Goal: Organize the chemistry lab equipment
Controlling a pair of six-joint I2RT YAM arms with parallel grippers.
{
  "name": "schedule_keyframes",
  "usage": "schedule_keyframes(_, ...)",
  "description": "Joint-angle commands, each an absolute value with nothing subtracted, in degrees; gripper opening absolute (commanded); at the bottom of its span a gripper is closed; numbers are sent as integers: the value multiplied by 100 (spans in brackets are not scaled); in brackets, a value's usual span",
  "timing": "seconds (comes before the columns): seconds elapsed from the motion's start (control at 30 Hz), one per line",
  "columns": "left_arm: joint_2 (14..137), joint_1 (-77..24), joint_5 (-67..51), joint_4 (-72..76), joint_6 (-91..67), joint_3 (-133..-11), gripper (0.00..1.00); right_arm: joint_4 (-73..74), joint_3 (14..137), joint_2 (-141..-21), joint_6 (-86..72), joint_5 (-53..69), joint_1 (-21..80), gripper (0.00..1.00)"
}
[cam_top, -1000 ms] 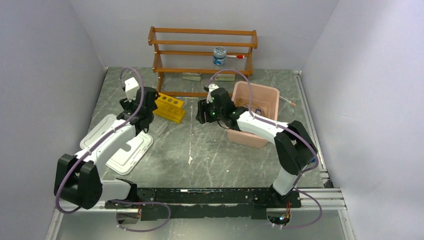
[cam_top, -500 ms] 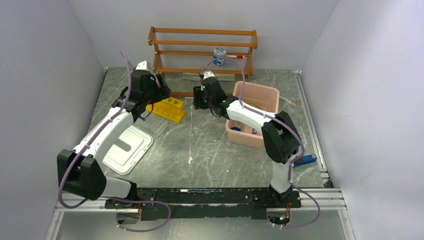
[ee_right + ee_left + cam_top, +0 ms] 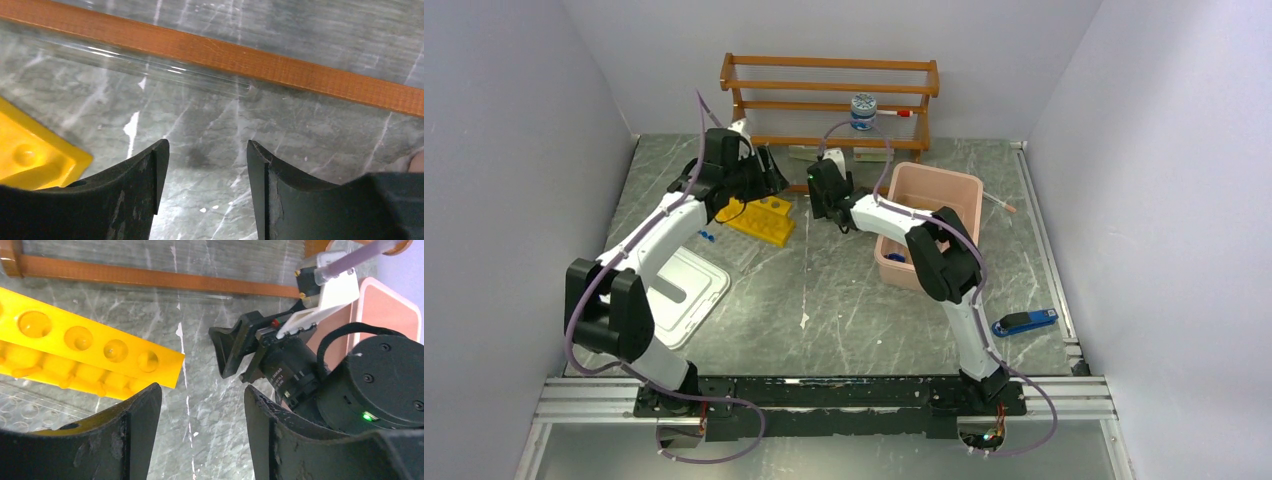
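Right hand (image 3: pixel 206 150), spread and empty, hovers nearest a clear tube (image 3: pixel 150 65) lying just ahead, lengthwise along the shelf rail (image 3: pixel 310 72). Left hand (image 3: pixel 202 397), spread too, hangs beside the rack (image 3: pixel 85 347).

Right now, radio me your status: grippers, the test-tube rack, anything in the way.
Left gripper open, empty. Right gripper open, empty. Yellow rack on table, ungripped, beside left gripper. Clear glass tube lies along wooden shelf rail, ahead of right gripper.

I see a bright yellow rack (image 3: pixel 762 219), a grey table (image 3: pixel 844 290) veined with white, an orange-brown wooden shelf (image 3: pixel 829 64), a pale pink bin (image 3: pixel 936 171) and a blue-and-black stapler (image 3: pixel 1024 322).
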State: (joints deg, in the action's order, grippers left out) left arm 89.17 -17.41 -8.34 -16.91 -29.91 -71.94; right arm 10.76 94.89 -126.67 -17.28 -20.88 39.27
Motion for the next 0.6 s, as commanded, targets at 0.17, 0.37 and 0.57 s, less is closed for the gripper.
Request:
schedule_keyframes(0.17, 9168, -1723, -1380, -1539, -2847, -7498, 69, 717, 9643, -12975, -1200, -1896, 3616, 70)
schedule_keyframes(0.37, 9254, -1723, -1337, -1597, -2852, -7559, 69, 581, 9888, -13297, -838, -1200, 3543, 73)
schedule_keyframes(0.57, 9247, -1723, -1277, -1635, -2864, -7559, 69, 491, 9944, -13504, -788, -1261, 3491, 78)
